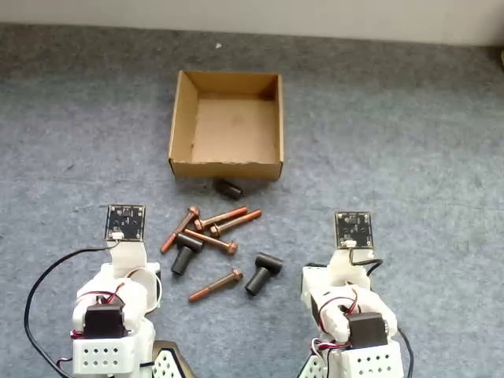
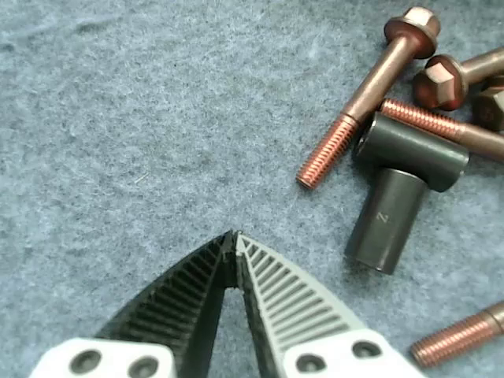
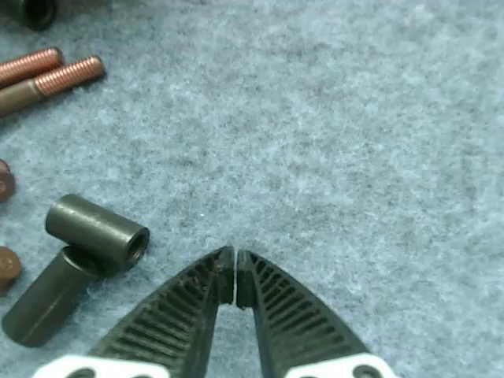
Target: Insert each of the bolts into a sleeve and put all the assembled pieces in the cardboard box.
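Nothing is assembled yet: the cardboard box [image 1: 224, 168] holds no pieces, bolts [image 1: 215, 286] and sleeves [image 1: 263, 274] lie loose on the table [image 1: 409, 142] before it, and left pincer [image 2: 235, 240] and right pincer [image 3: 235, 256] hang closed, gripping nothing.

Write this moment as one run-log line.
cardboard box empty | bolts, sleeves loose on carpet | left gripper shut | right gripper shut

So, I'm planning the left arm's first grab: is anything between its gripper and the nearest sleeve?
Nothing visible: bare carpet lies between the left gripper and the sleeve. Bolts crowd the sleeve's far side, one lying against it.
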Motion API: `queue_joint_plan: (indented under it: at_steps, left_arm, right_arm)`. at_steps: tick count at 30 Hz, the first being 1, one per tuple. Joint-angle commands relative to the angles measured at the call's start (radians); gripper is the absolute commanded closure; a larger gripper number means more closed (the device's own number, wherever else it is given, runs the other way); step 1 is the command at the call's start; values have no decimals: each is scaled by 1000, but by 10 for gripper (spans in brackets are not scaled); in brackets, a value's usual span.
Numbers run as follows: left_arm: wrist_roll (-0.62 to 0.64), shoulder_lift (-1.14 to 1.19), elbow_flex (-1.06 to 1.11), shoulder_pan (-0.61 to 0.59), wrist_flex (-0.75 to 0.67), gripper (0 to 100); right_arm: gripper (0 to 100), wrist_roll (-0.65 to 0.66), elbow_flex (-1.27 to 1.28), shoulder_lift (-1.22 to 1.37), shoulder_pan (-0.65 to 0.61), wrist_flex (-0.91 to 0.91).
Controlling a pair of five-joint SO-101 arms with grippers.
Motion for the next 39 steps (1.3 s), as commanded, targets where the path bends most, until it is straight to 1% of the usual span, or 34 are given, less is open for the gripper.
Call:
queue_joint_plan:
  at_steps: [1,4,5,8,10,12,14,15,16,18,20,21,22,25,27,32,35,39]
  left_arm:
    - [-6,-10,16,12,-3,993]
    - [-6,-12,-7,10,-38,992]
    - [-8,-12,-16,5,-64,992]
    - [-8,-12,-5,-12,-101,992]
    - [-8,-12,10,-31,-130,992]
    - [-8,-10,19,-36,-175,992]
    - [-12,-10,19,-36,-216,992]
    - [-37,-10,19,-33,-229,992]
    - [-91,-10,19,-33,-236,992]
    - [-252,-10,19,-39,-239,992]
    - [-405,-8,19,-41,-232,992]
    - [-459,-8,19,-41,-232,992]
    - [-486,-8,19,-41,-232,992]
    - [-493,-8,19,-41,-232,992]
    - [-493,-7,19,-44,-232,992]
    - [-493,-8,18,-171,-236,977]
    - [-488,-8,12,-223,-232,884]
    - [-348,-8,2,-272,-232,768]
  right_arm:
    - [988,146,84,-15,28,-87]
    - [988,365,42,-15,59,-206]
    - [988,410,38,-15,62,-237]
    - [984,428,33,-15,62,-262]
    - [948,428,24,-15,67,-251]
    - [902,428,-39,-13,64,-223]
    - [899,428,-120,-12,62,-179]
    - [909,428,-171,-7,62,-154]
    - [918,430,-222,10,61,-130]
    - [921,434,-325,81,53,-97]
    - [921,434,-423,200,12,-68]
    - [921,434,-466,272,-22,-50]
    - [920,431,-510,344,-64,-33]
    - [878,428,-627,570,-191,15]
    - [844,428,-684,708,-252,53]
    - [805,427,-748,978,-340,59]
    - [803,428,-745,1079,-398,4]
    - [803,428,-745,1182,-453,-91]
